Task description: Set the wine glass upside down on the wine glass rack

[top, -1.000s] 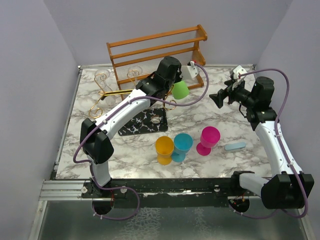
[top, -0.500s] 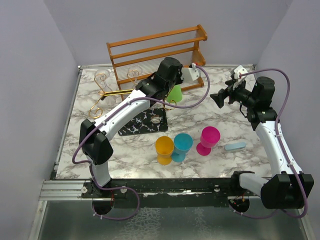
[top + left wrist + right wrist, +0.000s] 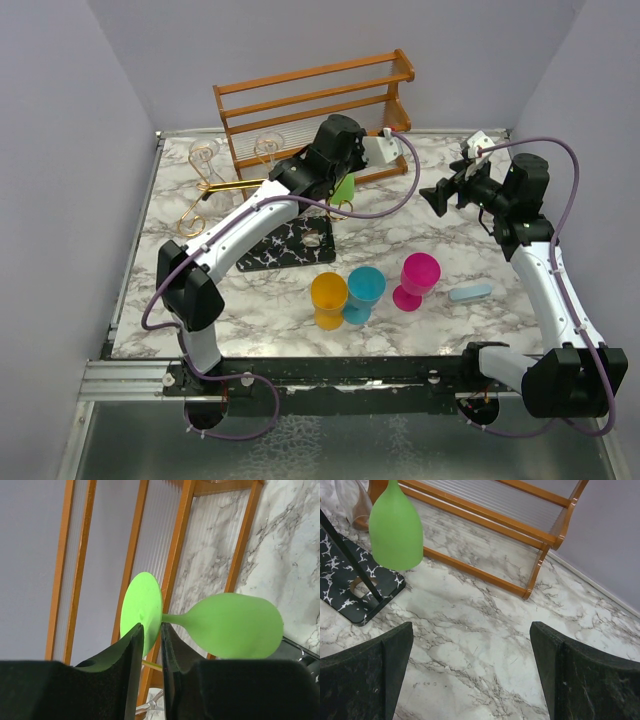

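My left gripper [image 3: 151,627] is slightly open and letting go of the flat foot of a green wine glass [image 3: 230,625]. The glass hangs bowl down, as the right wrist view [image 3: 396,530] shows. From above, the glass [image 3: 343,190] sits under the left wrist [image 3: 335,150], over the far right corner of the rack's black white-veined base [image 3: 285,243]. The rack's gold wire scroll arms [image 3: 215,190] reach out to the left. The base also shows in the right wrist view [image 3: 350,587]. My right gripper [image 3: 438,195] is open and empty, held above the marble [image 3: 470,670] to the right of the glass.
An orange-brown wooden two-tier shelf [image 3: 310,105] stands at the back. Two clear glasses [image 3: 205,155] stand by its left end. An orange cup [image 3: 328,298], a teal cup [image 3: 365,290], a magenta wine glass [image 3: 418,278] and a light blue bar [image 3: 470,292] sit near the front.
The left wrist has turned and the green glass has swung from its right side down and left, closer to the rack. The right arm has not moved.
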Robot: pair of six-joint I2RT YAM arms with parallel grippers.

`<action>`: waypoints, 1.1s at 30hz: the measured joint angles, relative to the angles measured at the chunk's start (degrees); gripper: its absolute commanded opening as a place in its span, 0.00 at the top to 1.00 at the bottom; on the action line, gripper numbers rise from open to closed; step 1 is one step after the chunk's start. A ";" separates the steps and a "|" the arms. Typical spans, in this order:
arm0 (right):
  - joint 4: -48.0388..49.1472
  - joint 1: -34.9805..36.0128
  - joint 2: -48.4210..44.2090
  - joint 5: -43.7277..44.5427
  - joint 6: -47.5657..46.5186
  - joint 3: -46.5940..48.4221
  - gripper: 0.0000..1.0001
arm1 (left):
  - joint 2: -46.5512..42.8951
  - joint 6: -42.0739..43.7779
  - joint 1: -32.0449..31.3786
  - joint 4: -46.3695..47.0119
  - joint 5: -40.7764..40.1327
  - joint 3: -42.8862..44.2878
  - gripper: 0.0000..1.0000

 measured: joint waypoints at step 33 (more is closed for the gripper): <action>-11.91 0.00 4.90 0.61 -8.39 9.86 0.01 | -12.98 -12.63 1.60 -5.90 12.48 -1.22 0.21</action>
